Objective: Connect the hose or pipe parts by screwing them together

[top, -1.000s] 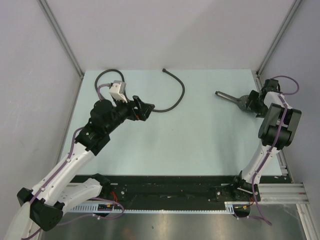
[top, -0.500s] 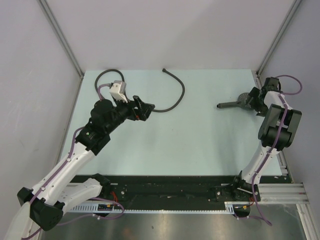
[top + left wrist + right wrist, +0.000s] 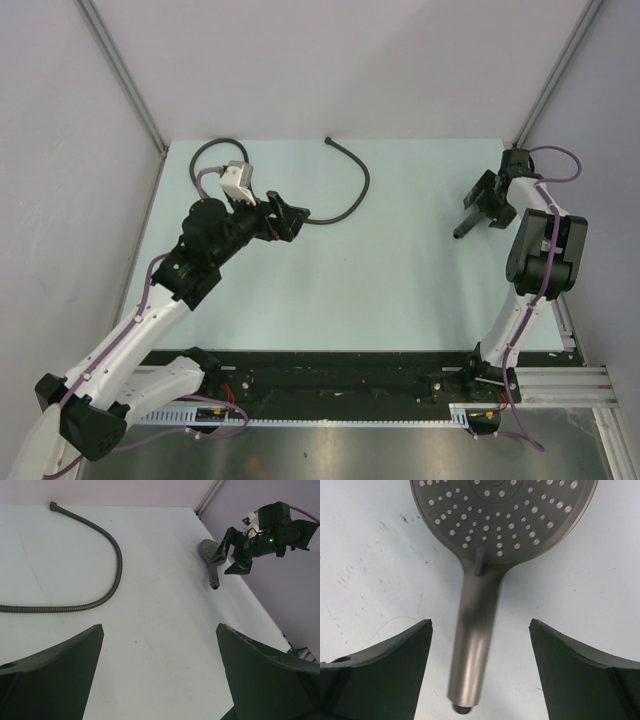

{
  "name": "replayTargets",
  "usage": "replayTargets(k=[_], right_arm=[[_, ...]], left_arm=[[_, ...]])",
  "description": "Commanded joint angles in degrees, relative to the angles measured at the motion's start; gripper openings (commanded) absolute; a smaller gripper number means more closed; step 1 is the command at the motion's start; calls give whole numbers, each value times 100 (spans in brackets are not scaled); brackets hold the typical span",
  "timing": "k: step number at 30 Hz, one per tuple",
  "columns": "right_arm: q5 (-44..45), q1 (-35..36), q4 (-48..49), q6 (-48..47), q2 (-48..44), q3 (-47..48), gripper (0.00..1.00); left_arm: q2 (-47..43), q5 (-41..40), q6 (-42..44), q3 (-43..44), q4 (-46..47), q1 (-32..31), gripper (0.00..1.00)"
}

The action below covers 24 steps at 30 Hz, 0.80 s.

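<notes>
Lying near the table's (image 3: 400, 300) right edge: shower head (image 3: 212, 560); hose (image 3: 118, 565) well apart.

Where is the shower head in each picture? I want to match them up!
Top external: the shower head is at the far right of the table, its handle poking out from under the right gripper.
Left wrist: upper right, lying on the table.
Right wrist: top middle, dotted face towards the camera, handle pointing down the picture.
Shared landmark: the right gripper, open, with one black finger on each side of the handle.

Lab: panel-walled bench (image 3: 400, 280), alu frame (image 3: 121, 75)
</notes>
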Motion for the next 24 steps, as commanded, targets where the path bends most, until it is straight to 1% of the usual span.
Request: replayTargets(k=[1,6,10,13,14,16,19,20,22,23,24], right_arm=[[295,117,-202,194,-297,35,83],[665,187,-510,89,-165,0,77],[831,249,-641,-69,-200,-114,76],[1157,267,-782,-166,-262,-254,74],[1174,249,-791,-193,-271,-307,72],[1096,231,-739,-245,-280,-421,71],[876,240,-677,-342,-201,-466,65],[867,249,-660,-386,-209,-492,55],[937,302,-589,-412,-253,-501,45],[981,328,-572,-465,-279,-501,36],[1033,345,-528,-491,-306,-501,31]], left_arm=[[-98,32,-58,18,193,33,100],[-142,6,-58,9,201,24,100],[-151,58,-58,9,193,33,100],[-151,41,-40,1,193,33,100],[-151,41,-32,1,193,33,100],[-177,76,-32,-8,193,33,100],[-221,129,30,-26,210,15,100],[-230,111,47,-43,228,15,100],[-238,111,100,-61,237,7,100],[-238,120,118,-61,245,15,100],[-221,120,126,-78,245,7,100]])
